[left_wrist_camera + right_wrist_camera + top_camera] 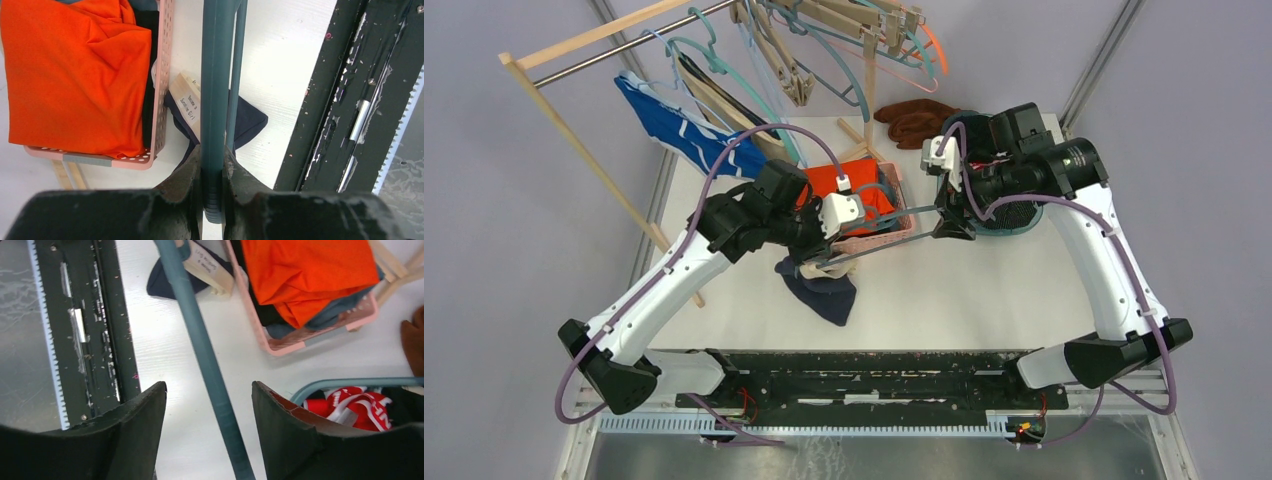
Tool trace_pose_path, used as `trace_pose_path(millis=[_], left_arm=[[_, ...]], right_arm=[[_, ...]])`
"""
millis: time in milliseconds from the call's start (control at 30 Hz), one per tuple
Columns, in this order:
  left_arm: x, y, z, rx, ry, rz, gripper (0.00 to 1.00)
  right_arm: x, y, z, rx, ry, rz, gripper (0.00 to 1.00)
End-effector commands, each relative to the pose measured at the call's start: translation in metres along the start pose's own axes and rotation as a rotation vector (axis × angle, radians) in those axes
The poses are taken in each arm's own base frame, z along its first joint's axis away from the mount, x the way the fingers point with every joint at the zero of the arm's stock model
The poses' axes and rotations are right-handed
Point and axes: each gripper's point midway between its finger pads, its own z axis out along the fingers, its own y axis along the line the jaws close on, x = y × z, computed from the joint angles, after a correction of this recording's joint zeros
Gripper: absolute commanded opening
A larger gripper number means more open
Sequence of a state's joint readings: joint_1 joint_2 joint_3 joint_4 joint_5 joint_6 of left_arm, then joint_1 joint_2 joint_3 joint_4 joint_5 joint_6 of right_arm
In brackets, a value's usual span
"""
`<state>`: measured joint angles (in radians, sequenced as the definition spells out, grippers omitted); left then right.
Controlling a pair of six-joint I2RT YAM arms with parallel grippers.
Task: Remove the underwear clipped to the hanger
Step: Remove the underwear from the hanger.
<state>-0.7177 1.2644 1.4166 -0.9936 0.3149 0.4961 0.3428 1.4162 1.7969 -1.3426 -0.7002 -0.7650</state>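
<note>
Where the dark navy underwear [829, 295] lies crumpled on the white table [944, 300], just below centre of the top view, its upper edge runs under a labelled wooden clip [186, 100] of the teal hanger [215, 75]; whether that clip bites the fabric cannot be told. The hanger's bar slants across the middle of the frame, rising toward the right. The left gripper [212, 160] is clamped on the bar, both fingers pressed against its sides at the bottom centre of the left wrist view. The right gripper [209, 390] stands wide apart around the same bar, which passes between its fingers without touching either. A royal blue and white underwear [674, 125] hangs at the upper left of the top view, well apart from both grippers. Just above the navy piece sits a pink basket [162, 75] holding an orange garment [75, 75]; a teal basket [345, 383] with red and white fabric lies at the lower right of the right wrist view; a brown cloth [914, 120] rests on the table at upper centre of the top view.
</note>
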Motion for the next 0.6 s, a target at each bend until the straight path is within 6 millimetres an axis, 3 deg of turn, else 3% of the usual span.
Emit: trace_pose_path(millis=[0,100,233,333,400,467,567], left_arm=[[-0.004,0.002,0.002,-0.001,-0.013,0.059,0.03],[0.001,0.001,0.005,0.003,0.001,0.058,0.03],[0.004,-0.004,0.003,0.019,-0.003,0.062,0.03],[0.005,-0.008,-0.003,0.019,-0.023,0.079,0.11],[0.005,-0.011,-0.01,0.014,-0.04,0.095,0.31],[0.009,-0.013,-0.015,0.001,-0.049,0.104,0.63],[0.015,-0.011,-0.023,-0.047,-0.05,0.113,0.72]], right_arm=[[-0.003,0.023,0.003,-0.104,-0.028,-0.058,0.63],[-0.002,0.03,0.007,-0.134,-0.054,-0.068,0.44],[0.002,0.032,0.008,-0.119,-0.067,-0.082,0.04],[0.004,0.031,0.008,-0.081,-0.082,-0.095,0.01],[0.006,0.034,0.007,-0.07,-0.091,-0.089,0.01],[0.008,0.037,0.005,-0.068,-0.103,-0.076,0.01],[0.01,0.037,-0.004,-0.055,-0.141,-0.042,0.01]])
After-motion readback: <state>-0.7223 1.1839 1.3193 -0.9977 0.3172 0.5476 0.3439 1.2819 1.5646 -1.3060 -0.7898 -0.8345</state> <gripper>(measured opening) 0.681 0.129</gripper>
